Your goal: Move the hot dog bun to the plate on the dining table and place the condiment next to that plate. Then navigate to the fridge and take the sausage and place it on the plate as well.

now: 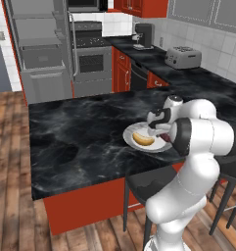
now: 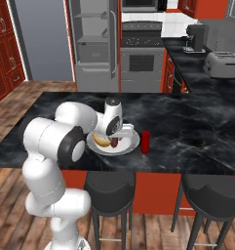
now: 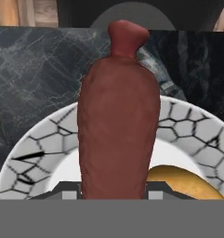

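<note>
At frame centre the gripper [image 2: 115, 141] hangs over the plate [image 2: 131, 144] on the dining table [image 2: 197, 136], jaws closed on the sausage [image 2: 114, 142] beside the hot dog bun [image 2: 102, 140]. The condiment [image 2: 145, 141] stands just right of the plate.

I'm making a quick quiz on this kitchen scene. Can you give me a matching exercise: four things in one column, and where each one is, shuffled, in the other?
Things:
1. sausage
2. bun
3. condiment
4. toaster

Places:
A. standing on the dining table beside the plate
B. on the back counter by the wall
C. held in the gripper above the plate
D. lying on the plate

Pairs: 1-C, 2-D, 3-A, 4-B
</note>
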Tool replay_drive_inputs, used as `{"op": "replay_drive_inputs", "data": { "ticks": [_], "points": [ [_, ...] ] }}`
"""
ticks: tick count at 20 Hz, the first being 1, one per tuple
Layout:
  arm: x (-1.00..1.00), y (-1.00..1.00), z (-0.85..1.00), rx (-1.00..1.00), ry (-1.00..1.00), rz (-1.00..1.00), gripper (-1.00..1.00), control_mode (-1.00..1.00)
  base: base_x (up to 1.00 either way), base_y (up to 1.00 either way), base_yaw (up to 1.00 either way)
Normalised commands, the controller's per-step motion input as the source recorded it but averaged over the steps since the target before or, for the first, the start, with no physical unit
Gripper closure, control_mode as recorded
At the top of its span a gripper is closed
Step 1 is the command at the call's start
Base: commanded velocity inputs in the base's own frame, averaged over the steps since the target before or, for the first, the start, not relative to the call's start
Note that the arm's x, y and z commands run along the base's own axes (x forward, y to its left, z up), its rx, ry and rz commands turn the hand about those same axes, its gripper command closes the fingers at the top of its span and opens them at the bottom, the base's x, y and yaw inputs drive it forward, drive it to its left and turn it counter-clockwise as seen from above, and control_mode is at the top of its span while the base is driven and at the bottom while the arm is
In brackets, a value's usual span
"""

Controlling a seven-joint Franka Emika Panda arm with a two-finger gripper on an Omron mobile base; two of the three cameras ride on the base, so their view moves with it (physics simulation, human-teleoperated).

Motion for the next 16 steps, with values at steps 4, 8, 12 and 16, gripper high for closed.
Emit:
{"op": "replay_drive_inputs", "data": {
  "ticks": [4, 8, 12, 16],
  "points": [
    [0.12, 0.0, -0.09, 0.0, 0.0, 0.0, 1.0, -1.0, 0.0, 0.0, 0.0],
    [0.12, 0.0, -0.07, 0.0, 0.0, 0.0, -1.0, -1.0, 0.0, 0.0, 0.0],
    [0.04, 0.0, 0.0, 0.0, 0.0, 0.0, -1.0, -1.0, 0.0, 0.0, 0.0],
    [0.0, 0.0, 0.02, 0.0, 0.0, 0.0, -1.0, -1.0, 0.0, 0.0, 0.0]
  ]
}}
